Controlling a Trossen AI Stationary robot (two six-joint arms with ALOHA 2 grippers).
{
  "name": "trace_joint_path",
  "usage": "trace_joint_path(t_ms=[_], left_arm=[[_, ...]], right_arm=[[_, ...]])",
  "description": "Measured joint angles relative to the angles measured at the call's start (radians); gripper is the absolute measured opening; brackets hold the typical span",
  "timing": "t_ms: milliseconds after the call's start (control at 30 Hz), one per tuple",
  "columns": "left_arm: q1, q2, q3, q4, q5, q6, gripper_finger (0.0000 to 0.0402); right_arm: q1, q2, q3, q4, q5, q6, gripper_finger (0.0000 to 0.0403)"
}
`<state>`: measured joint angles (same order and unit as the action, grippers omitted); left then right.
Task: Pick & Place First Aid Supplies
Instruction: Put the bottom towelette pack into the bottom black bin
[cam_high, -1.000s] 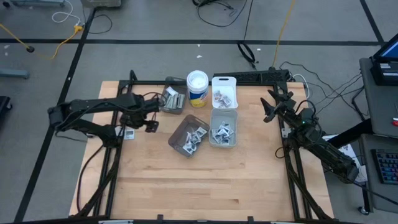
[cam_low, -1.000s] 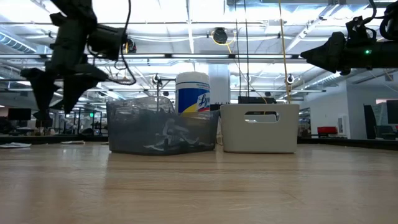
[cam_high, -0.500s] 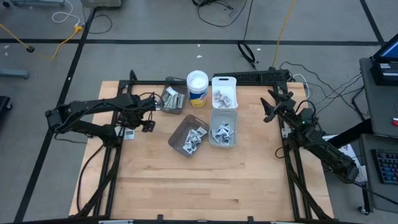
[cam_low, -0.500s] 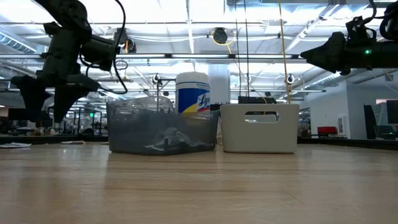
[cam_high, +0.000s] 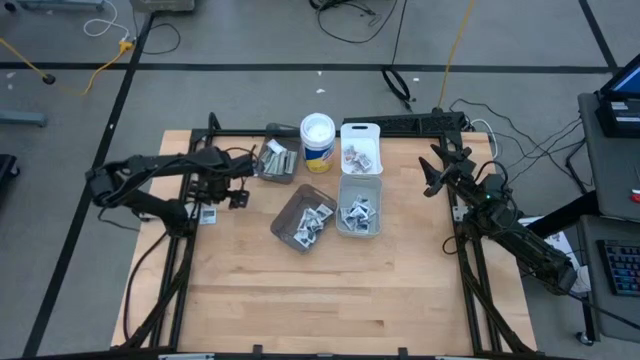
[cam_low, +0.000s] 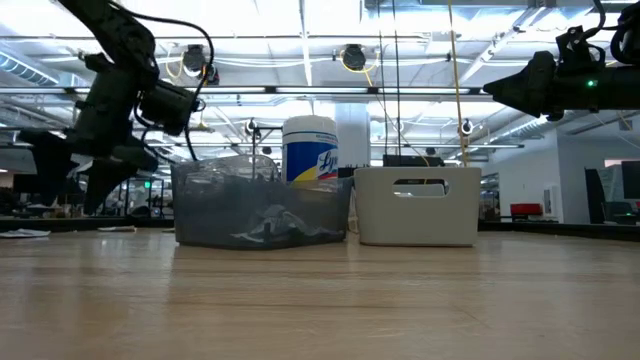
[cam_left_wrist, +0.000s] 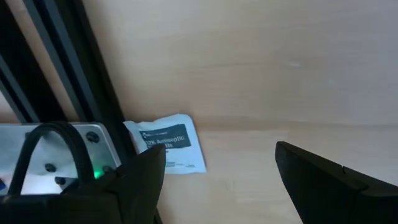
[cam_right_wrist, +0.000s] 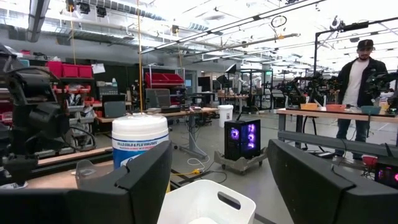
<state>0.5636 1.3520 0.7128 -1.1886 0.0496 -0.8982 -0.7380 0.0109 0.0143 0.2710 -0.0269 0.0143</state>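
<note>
Left gripper (cam_high: 238, 196): at about 9 o'clock on the wooden table (cam_high: 330, 290), raised above the board, fingers spread apart, nothing between them. The left wrist view shows its two dark fingers (cam_left_wrist: 329, 186) parted over wood, the white packet by the left one.

Loose packet (cam_high: 208, 215): one white square with dark print, flat on the table at the left edge, beside the black frame rail (cam_left_wrist: 99, 93), at 8 o'clock from the left gripper.

Rear-left bin (cam_high: 277, 161): smoky, at 11 o'clock on the table, holding pale strips.

Smoky bin (cam_high: 304, 220): near the centre, set at an angle, holding a heap of the first aid supplies (cam_high: 316, 222), white squares.

Wipes canister (cam_high: 318, 143): white lid, upright at 12 o'clock, between the rear-left bin and the white bin (cam_high: 360, 148).

Clear bin (cam_high: 359, 207): just right of the smoky bin, touching the white bin's near end, holding more packets.

Right gripper (cam_high: 433, 176): at 3 o'clock, over the right table edge, raised well clear, fingers partly open and empty.

Person (cam_right_wrist: 356, 93): standing in the room beyond, seen in the right wrist view.
</note>
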Motion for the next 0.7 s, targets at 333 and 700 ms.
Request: trace_joint_path(t_ms=[333,700], left_arm=[[0.002,0.102,-0.007,0.008,0.003,-0.051,0.0310],[0.018,0.085,-0.109,0.159,0.078,0.000,0.0310]], right_arm=[[0.000,0.000,0.000,0.000,0.000,0.000,0.0263],[0.000,0.000,0.000,0.000,0.000,0.000,0.0263]])
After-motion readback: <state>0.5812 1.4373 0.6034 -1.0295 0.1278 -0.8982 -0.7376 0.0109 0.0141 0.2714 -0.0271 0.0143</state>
